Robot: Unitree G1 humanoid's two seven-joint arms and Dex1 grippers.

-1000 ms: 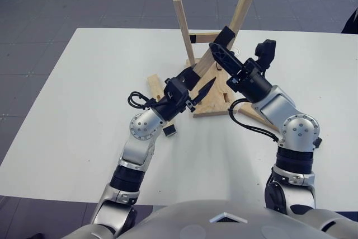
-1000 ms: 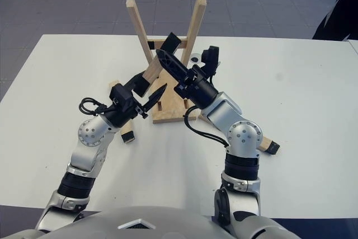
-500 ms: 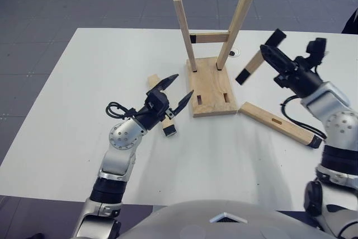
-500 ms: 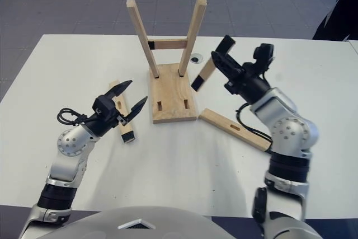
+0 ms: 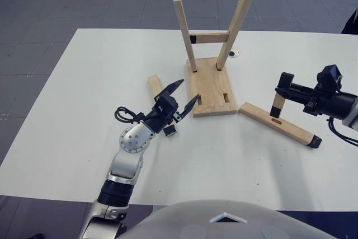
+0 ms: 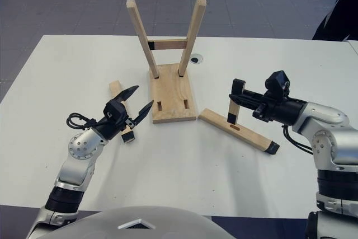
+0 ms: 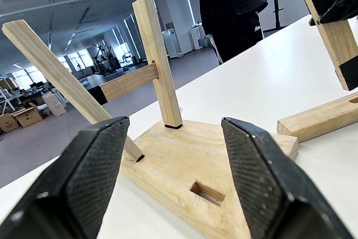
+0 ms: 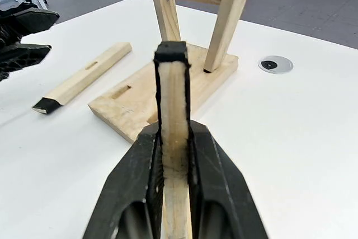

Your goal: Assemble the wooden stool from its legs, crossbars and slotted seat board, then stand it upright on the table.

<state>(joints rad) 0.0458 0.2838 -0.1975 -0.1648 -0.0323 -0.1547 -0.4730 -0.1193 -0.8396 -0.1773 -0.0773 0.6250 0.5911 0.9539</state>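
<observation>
The slotted seat board lies flat mid-table with two legs standing in it, joined by a crossbar. A loose slotted leg lies right of the board. My right gripper is shut on a short crossbar with black ends, held nearly upright with its lower end at that leg's slot. In the right wrist view the crossbar sits between the fingers. Another loose leg lies left of the board, partly hidden by my open left gripper, which holds nothing.
The white table has a round cable grommet behind the board. Bare tabletop spreads at the front and far left. A person in dark clothes stands beyond the table's far side.
My right arm swung right, carrying the short crossbar from over the seat board to the loose leg on the right. My left gripper drew back from the board and now hovers open beside it.
</observation>
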